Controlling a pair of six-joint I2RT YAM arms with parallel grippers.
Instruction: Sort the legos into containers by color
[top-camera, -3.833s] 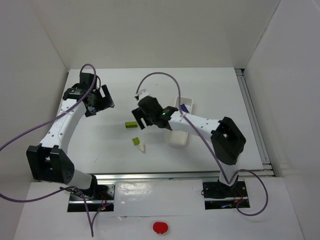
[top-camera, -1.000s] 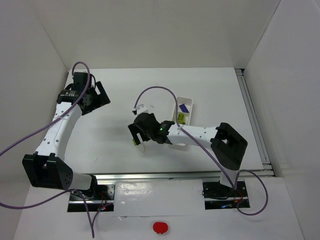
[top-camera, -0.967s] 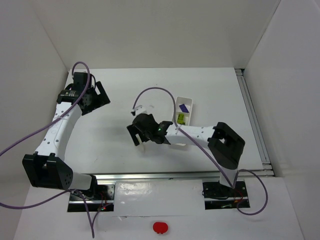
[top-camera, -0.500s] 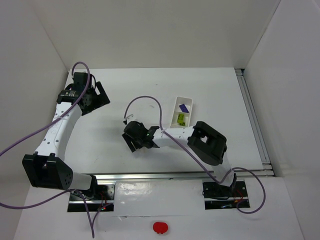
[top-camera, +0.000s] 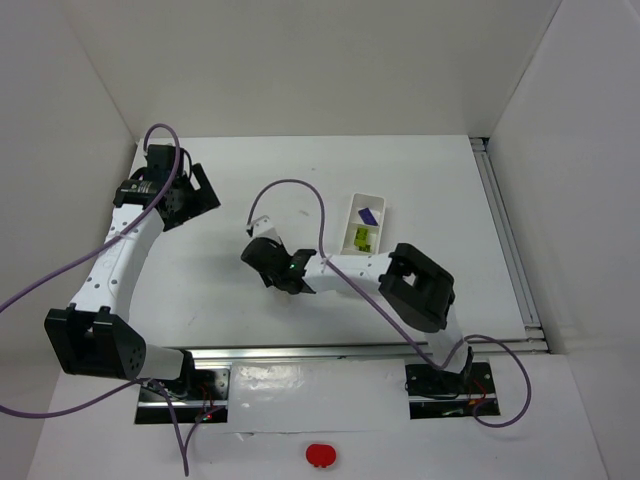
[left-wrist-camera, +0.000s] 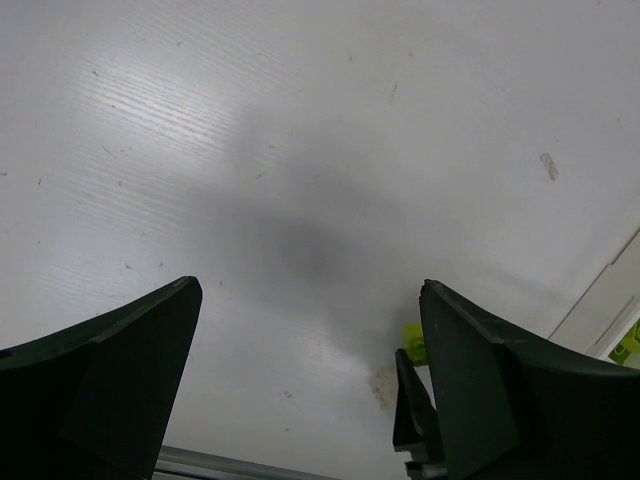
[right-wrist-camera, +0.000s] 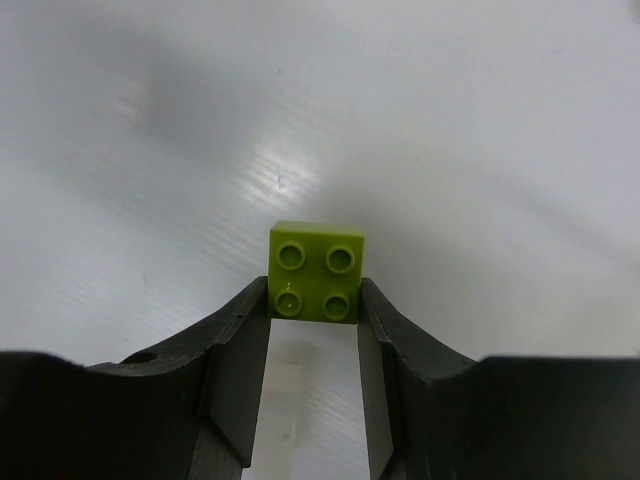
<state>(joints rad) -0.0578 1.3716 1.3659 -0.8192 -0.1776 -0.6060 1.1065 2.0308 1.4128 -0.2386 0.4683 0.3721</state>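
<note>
So, around the work: white walls close in the table (top-camera: 300, 180) on the left, far and right sides. A metal rail (top-camera: 505, 240) runs along its right edge, and purple cables (top-camera: 290, 185) loop over both arms. A red knob (top-camera: 320, 456) sits on the shelf below the near edge, btwn the two bases. In the way: the R arm's forearm (top-camera: 345, 270) lies across the near end of the tray (top-camera: 381, 207) and hides that part. The bulky elbow (top-camera: 420, 285) sits just beside it, twd the near-right. The tray is right of centre, approx midway btwn the far and near edges, long axis running far-to-near. Its far compartment holds the purple brick (top-camera: 367, 214). The next one holds a 2nd green brick (top-camera: 362, 237). Contents nearer than that can't be told. The R gripper (right-wrist-camera: 313, 300) is a bit left of centre, twd the near edge. Its fingers (right-wrist-camera: 240, 340) pinch the green brick (right-wrist-camera: 317, 271) from both sides, four studs facing the wrist cam. Whether the brick rests on the table or hangs just above it can't be told. The L gripper (left-wrist-camera: 310, 290) is up by the far-left corner w/ fingers spread wide and only bare tabletop btwn them. Its cam catches a bit of green low right, next to a dark gripper part.
</note>
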